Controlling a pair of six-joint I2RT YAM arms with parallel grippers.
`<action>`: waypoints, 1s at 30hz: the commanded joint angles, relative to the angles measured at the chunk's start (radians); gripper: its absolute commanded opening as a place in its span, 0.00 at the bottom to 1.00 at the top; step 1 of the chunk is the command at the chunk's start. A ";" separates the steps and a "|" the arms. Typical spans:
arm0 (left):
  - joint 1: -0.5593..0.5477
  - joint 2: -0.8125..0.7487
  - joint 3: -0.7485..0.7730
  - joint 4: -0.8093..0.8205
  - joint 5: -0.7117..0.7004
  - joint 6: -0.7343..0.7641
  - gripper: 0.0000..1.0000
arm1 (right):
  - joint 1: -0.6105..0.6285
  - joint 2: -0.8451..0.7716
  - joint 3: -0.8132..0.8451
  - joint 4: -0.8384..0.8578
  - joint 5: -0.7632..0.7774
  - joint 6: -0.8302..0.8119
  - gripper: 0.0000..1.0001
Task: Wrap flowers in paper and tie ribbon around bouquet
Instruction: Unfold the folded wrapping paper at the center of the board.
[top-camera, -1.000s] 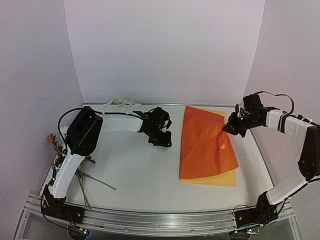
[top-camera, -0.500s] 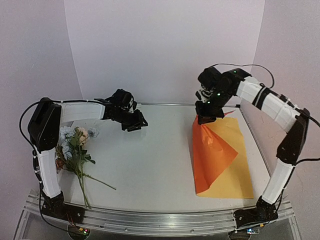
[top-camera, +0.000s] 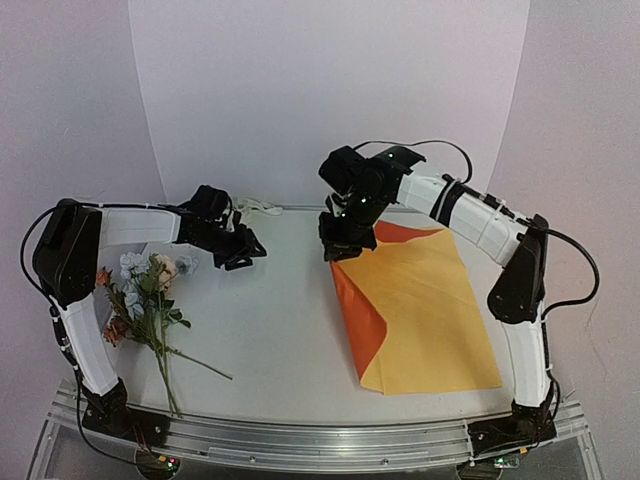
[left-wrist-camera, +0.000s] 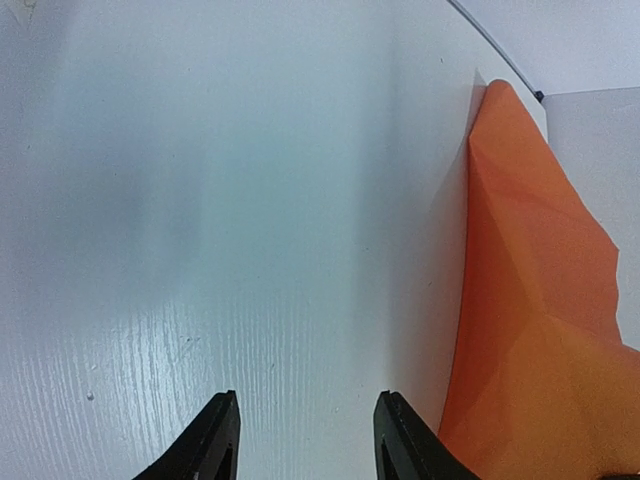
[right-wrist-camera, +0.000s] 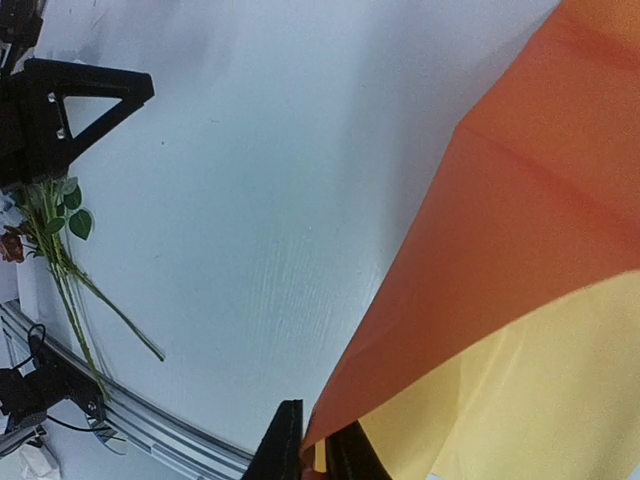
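Between the right jaws, nearly closed, an edge of the paper (top-camera: 430, 310) is pinched and raised, its orange underside showing beside the yellow face. The left jaws stand apart, holding nothing, over the surface (top-camera: 280, 330). The flowers (top-camera: 150, 285) lie far left.

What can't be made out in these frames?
ribbon: top view, left arm hides all but a loop.
right gripper, grip on the paper: top view, gripper body covers fingertips.
flowers: right wrist view, most blooms cut by left edge.
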 joint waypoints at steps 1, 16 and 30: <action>0.004 -0.050 -0.015 0.026 0.042 0.027 0.50 | 0.025 0.025 -0.034 0.190 -0.077 0.089 0.19; 0.039 -0.102 -0.079 0.036 0.052 0.043 0.80 | 0.058 -0.031 -0.131 0.440 -0.049 -0.025 0.93; 0.014 -0.204 -0.222 0.184 0.034 0.142 0.86 | -0.156 -0.426 -0.699 0.572 0.068 -0.019 0.98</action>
